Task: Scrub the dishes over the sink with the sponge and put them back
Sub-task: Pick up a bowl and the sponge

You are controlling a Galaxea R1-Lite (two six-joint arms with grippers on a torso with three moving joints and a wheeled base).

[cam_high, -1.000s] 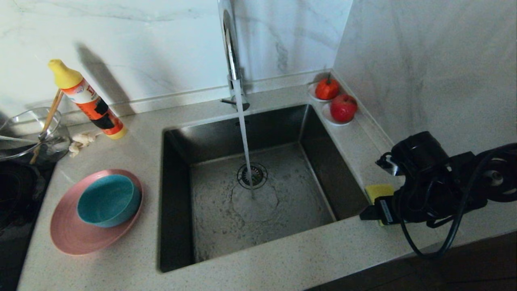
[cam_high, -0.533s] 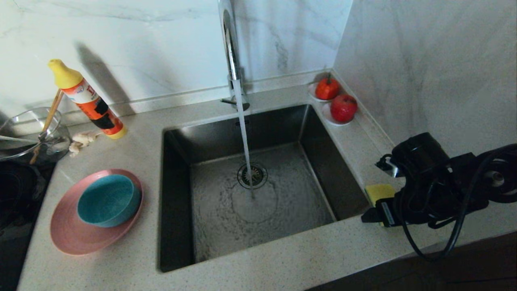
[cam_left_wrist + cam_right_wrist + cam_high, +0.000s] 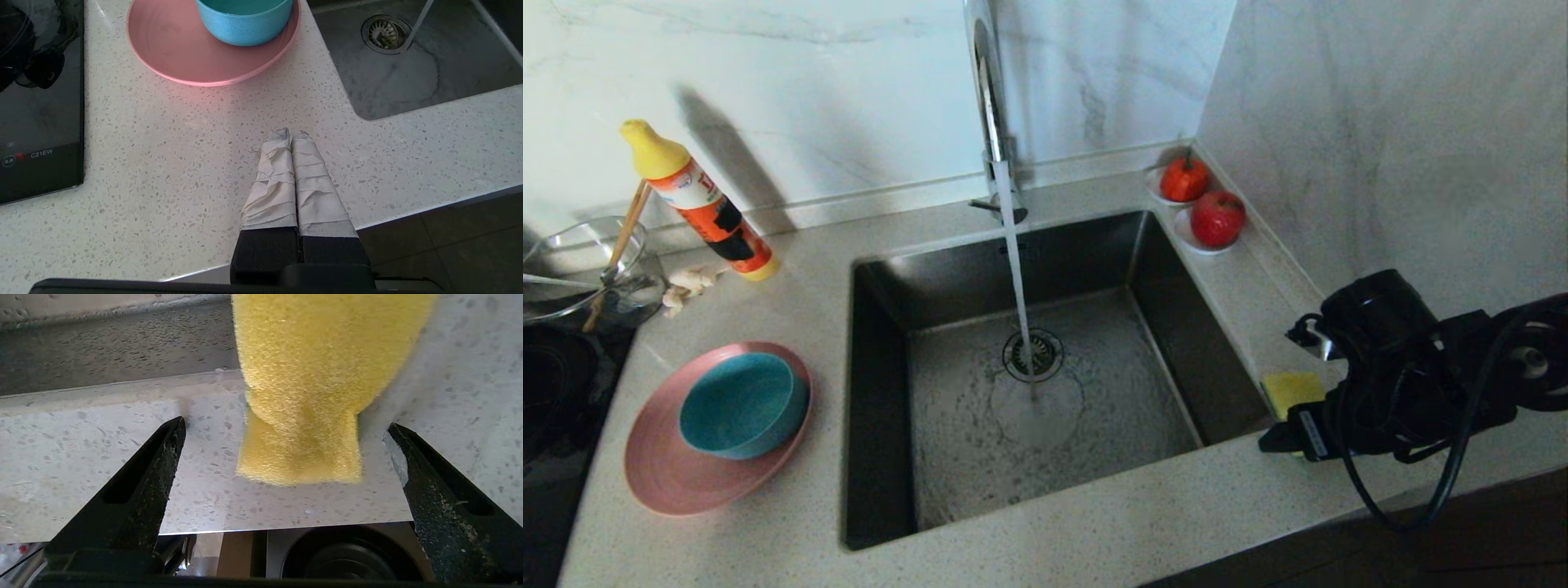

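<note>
The right gripper (image 3: 286, 457) stands spread around the sponge (image 3: 310, 388) beside the sink (image 3: 1045, 392); closing seemingly too shallow, it may only pinch the soft edge and slip.

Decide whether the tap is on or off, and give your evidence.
On. A stream of water falls from the tap into the sink, spreading in ripples beside the drain strainer.

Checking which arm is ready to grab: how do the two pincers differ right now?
The left pincer is shut, while the right pincer is open. The left hangs over bare counter near the pink plate; the right is at the sponge, its fingers either side. Neither holds anything.
</note>
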